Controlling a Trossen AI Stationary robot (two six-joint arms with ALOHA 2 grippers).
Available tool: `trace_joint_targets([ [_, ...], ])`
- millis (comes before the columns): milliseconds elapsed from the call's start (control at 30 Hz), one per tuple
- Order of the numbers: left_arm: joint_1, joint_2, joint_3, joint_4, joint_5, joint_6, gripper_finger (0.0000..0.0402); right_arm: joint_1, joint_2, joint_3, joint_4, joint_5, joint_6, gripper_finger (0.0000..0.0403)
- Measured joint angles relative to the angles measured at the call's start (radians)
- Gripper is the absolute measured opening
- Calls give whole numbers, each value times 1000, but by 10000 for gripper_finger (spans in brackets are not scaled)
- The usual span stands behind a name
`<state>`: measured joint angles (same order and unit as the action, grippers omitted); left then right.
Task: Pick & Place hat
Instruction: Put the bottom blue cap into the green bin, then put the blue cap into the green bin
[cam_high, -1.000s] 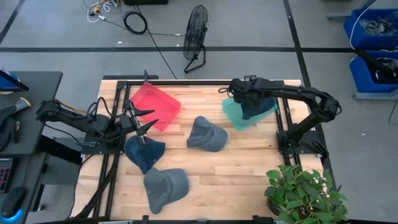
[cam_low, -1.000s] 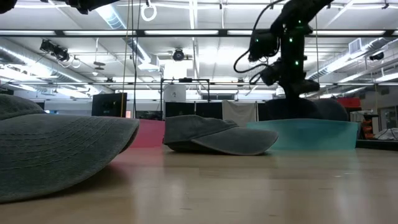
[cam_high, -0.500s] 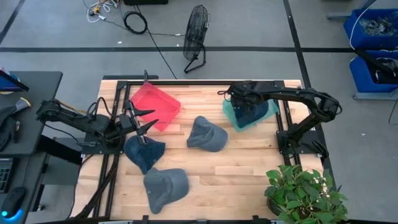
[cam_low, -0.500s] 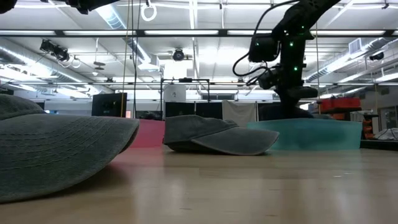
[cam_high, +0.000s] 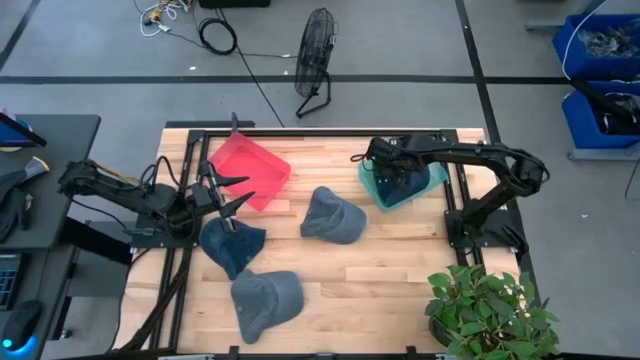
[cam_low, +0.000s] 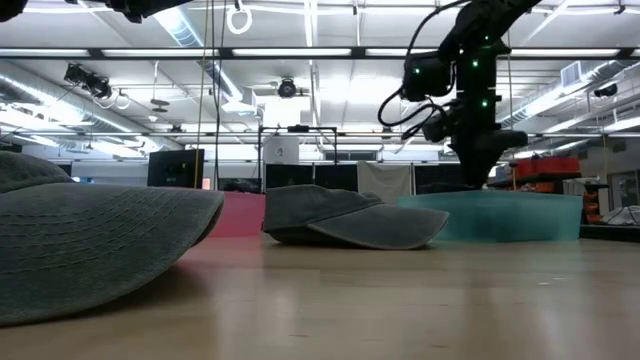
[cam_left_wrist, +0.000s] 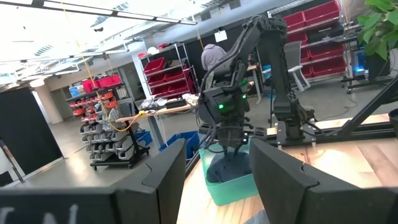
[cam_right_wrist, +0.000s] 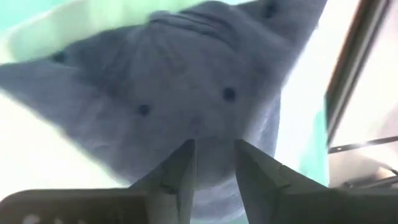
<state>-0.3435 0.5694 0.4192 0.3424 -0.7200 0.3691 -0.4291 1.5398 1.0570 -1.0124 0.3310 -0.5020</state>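
Note:
A dark blue-grey hat (cam_high: 408, 180) lies in the teal bin (cam_high: 372, 185) at the table's far right, and its crown (cam_right_wrist: 186, 81) fills the right wrist view. My right gripper (cam_high: 392, 176) (cam_right_wrist: 214, 163) points down over it, fingers apart. Three more hats rest on the wood: one mid-table (cam_high: 333, 215), one at the left (cam_high: 232, 246), one near the front (cam_high: 266, 298). My left gripper (cam_high: 237, 195) (cam_left_wrist: 217, 186) waits open above the left hat, beside the red bin (cam_high: 250, 170). My right gripper stands open over the hat's crown (cam_right_wrist: 214, 134), coming from above. Smooth cloth shows in the gap between the fingers. Whether the fingertips (cam_right_wrist: 183, 158) touch the cloth, I cannot tell. The hat lies in the teal bin.
Black frame rails (cam_high: 460, 190) run along the table's left and right sides. A potted plant (cam_high: 490, 310) stands at the near right corner. Bare wood lies between the hats. In the low view, the mid-table hat (cam_low: 345, 218) sits before the teal bin (cam_low: 510, 215).
My right gripper has gone down into the teal bin and a little toward the table's front edge. The hat, which hung above the bin's rim a second ago, has sunk below the rim and lies inside.

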Motion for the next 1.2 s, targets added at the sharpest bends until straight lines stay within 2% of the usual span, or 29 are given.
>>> trace_joint_targets([
  [300,0,0,0,0,0,-18,181,139,0,105,-196,40,162,105],
  [433,0,0,0,-6,-11,-160,181,197,0,165,-177,42,246,98],
  [567,0,3,1,-86,-22,-273,181,248,0,212,-133,42,327,93],
  [667,0,30,1,-142,-72,-401,181,275,0,225,-92,38,337,91],
  [833,4,79,22,-357,-83,-659,181,296,0,225,-54,-20,337,91],
  [967,38,157,112,-606,-71,-833,181,297,0,225,-33,-28,323,91],
  [1033,67,207,182,-746,-14,-889,181,297,0,225,-28,-28,319,91],
  [1200,136,349,353,-1097,202,-1030,181,297,0,225,-18,-29,327,91],
])
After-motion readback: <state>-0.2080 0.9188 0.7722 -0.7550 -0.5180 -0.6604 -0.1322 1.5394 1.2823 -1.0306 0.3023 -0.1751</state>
